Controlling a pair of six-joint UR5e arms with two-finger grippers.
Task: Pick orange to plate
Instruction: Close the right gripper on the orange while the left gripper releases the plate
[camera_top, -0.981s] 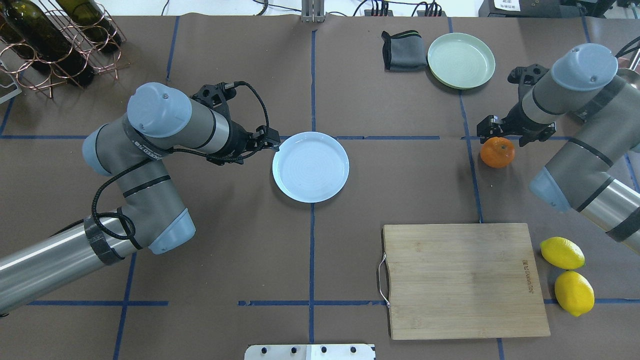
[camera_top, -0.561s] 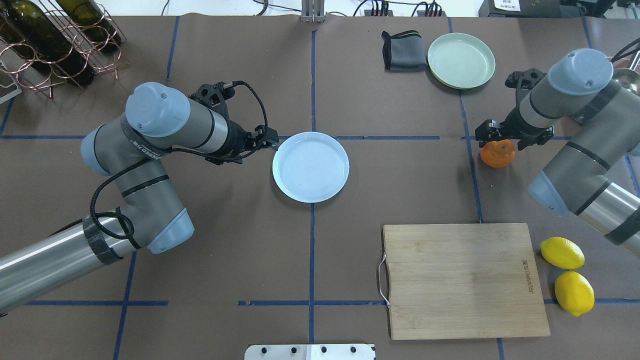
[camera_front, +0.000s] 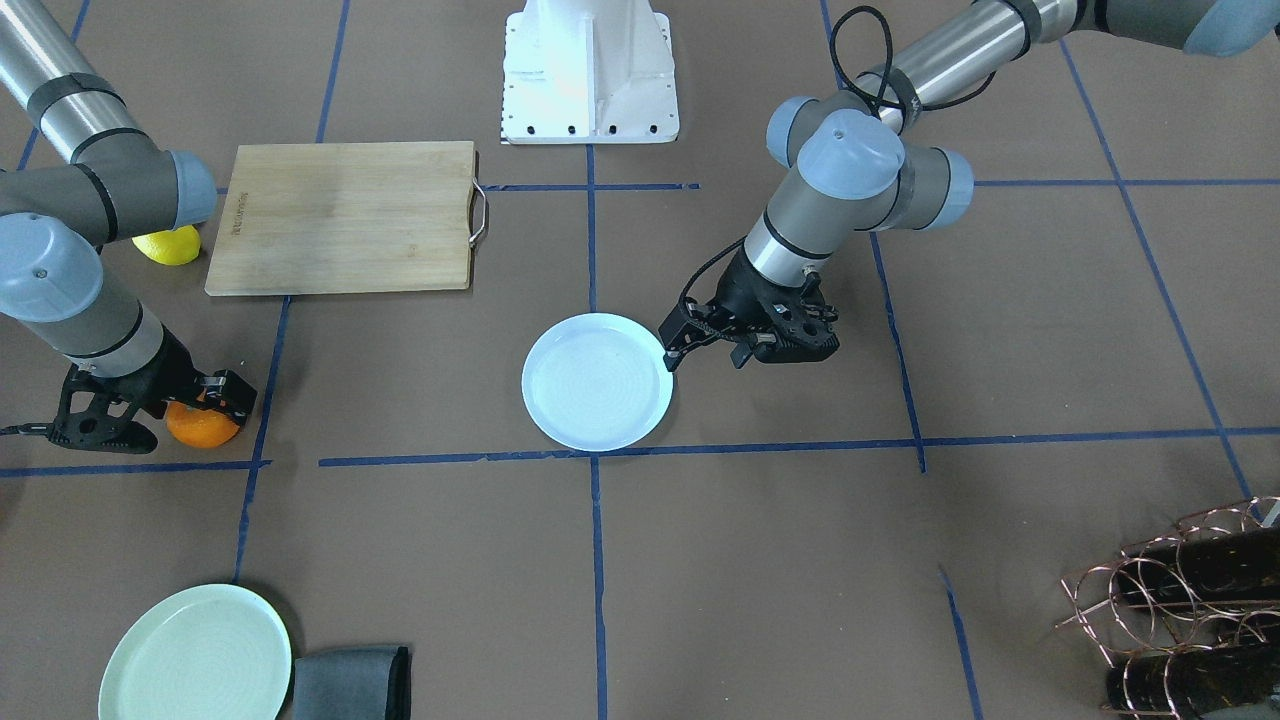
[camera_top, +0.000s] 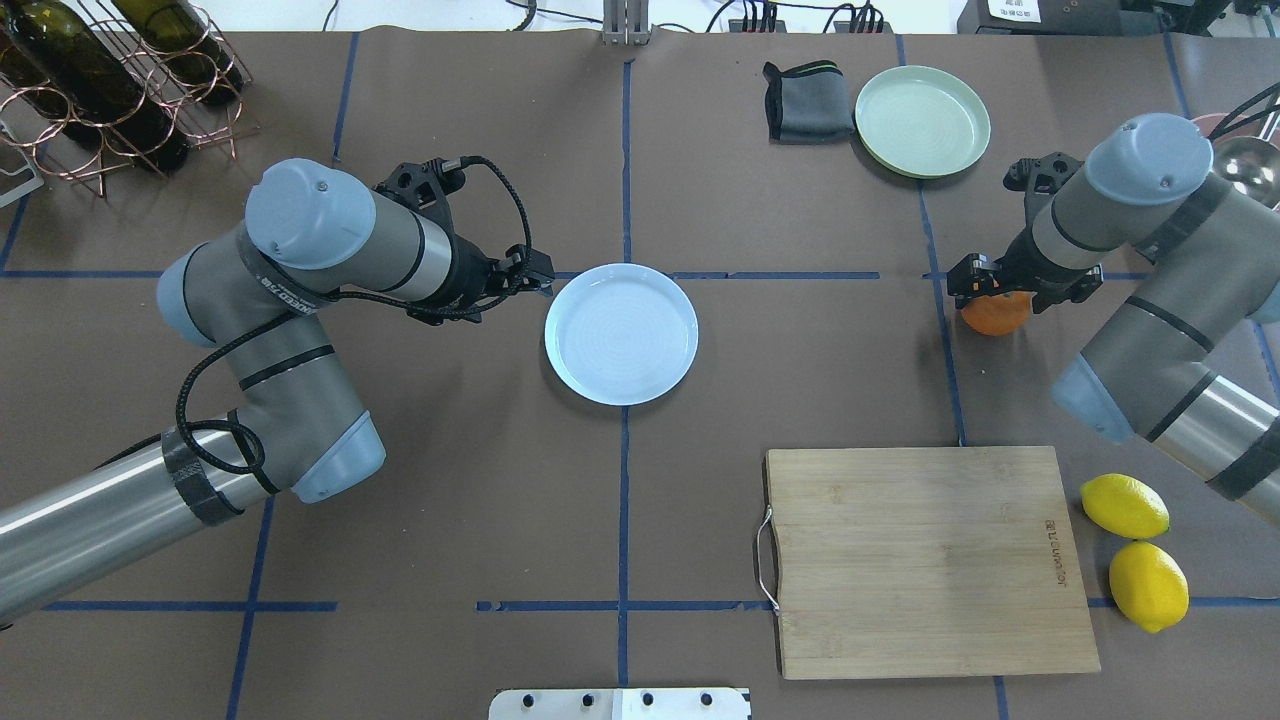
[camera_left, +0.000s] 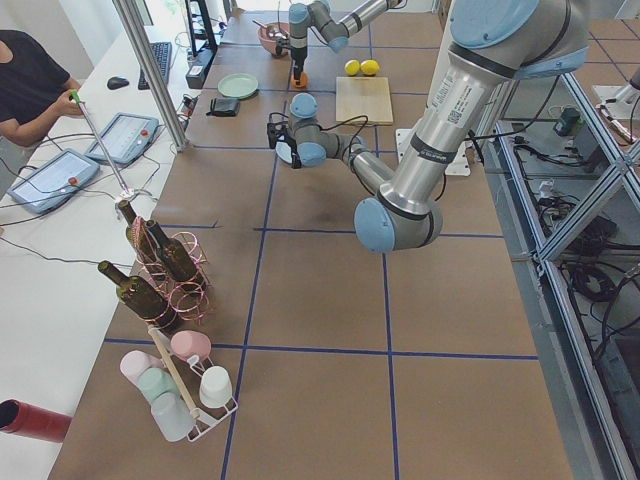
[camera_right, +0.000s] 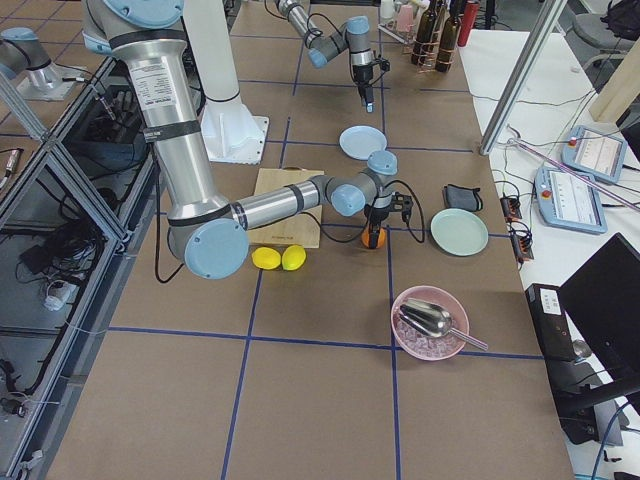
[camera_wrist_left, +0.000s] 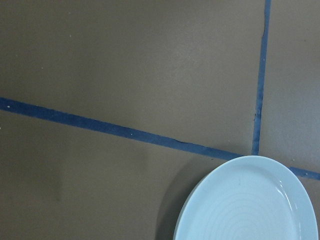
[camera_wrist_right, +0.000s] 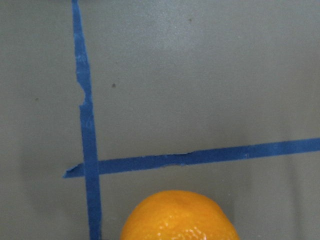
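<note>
The orange (camera_top: 992, 318) lies on the brown table at the right, by a blue tape cross; it also fills the lower edge of the right wrist view as the orange (camera_wrist_right: 179, 217). My right gripper (camera_top: 1022, 285) is low over it and open, one finger on each side, hiding the fruit's top. In the front view the orange (camera_front: 200, 426) peeks out under that gripper (camera_front: 170, 405). The pale blue-white plate (camera_top: 621, 334) sits bare at mid-table. My left gripper (camera_front: 715, 350) hangs just beside the plate's rim (camera_front: 662, 372), apparently open and holding nothing.
A wooden cutting board (camera_top: 930, 560) lies near the front right, with two lemons (camera_top: 1125, 505) beside it. At the back right are a mint-green plate (camera_top: 922, 120) and a grey cloth (camera_top: 805, 100). A wine rack (camera_top: 110, 70) stands at the back left, and a pink bowl (camera_right: 430, 322) with a ladle sits past the orange.
My right gripper has come down and slid over the orange, which now shows only partly beneath it. The left arm has drifted slightly away from the plate.
</note>
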